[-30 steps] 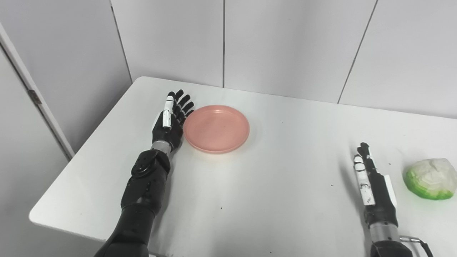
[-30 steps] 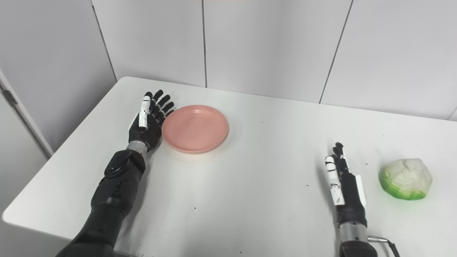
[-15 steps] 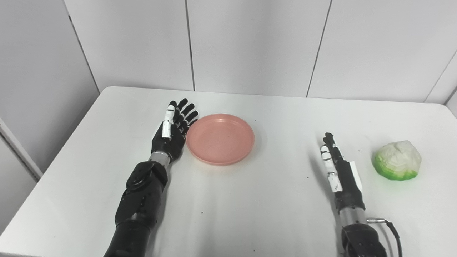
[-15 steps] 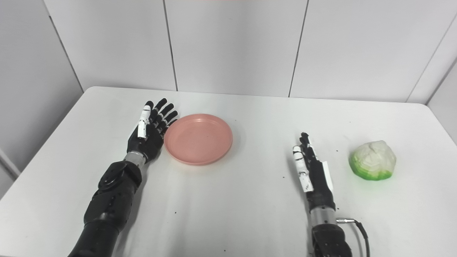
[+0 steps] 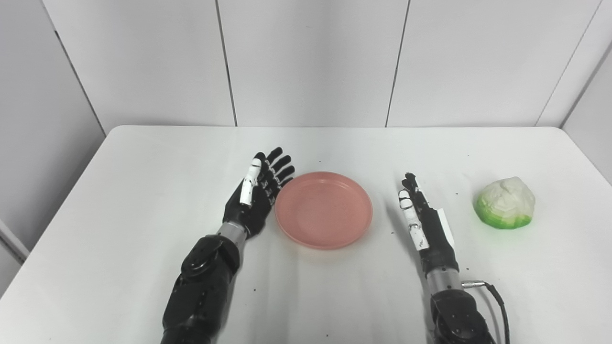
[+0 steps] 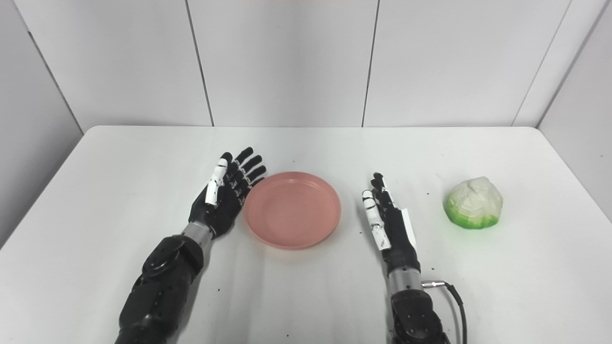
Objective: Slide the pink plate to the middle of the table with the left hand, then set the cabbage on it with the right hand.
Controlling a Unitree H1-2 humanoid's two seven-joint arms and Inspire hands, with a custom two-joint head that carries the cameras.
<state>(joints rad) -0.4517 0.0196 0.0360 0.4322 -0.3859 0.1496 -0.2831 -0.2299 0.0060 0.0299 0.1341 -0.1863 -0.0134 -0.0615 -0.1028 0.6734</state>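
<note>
Pink plate [image 5: 323,210] sits flat on the white table [image 5: 143,200], roughly mid-table, maybe a touch toward 9 o'clock of true centre. Left hand [image 5: 258,196] stands on edge at the plate's 9 o'clock rim, fingers spread and straight, holding nothing; palm faces the plate, touching or just beside it, cannot tell which. Right hand [image 5: 423,224] also empty, fingers extended and together, edge-on, at the plate's 3 o'clock, a little apart from the rim. Cabbage [image 5: 505,203] lies further out at 3 o'clock, near the right table edge, well apart from the plate, untouched.

Judgement: slide step looks about done, cabbage pick not begun.

Risks:
- Further push by left hand could overshoot centre and run the plate into the right hand.
- Low, smooth rim: palm could ride over it or tip the plate's 9 o'clock edge up.
- Cabbage is rounded and lumpy; a shallow wrap may let it roll toward the 3 o'clock table edge.
- Dropped off-centre, the cabbage could roll off the shallow plate.
</note>
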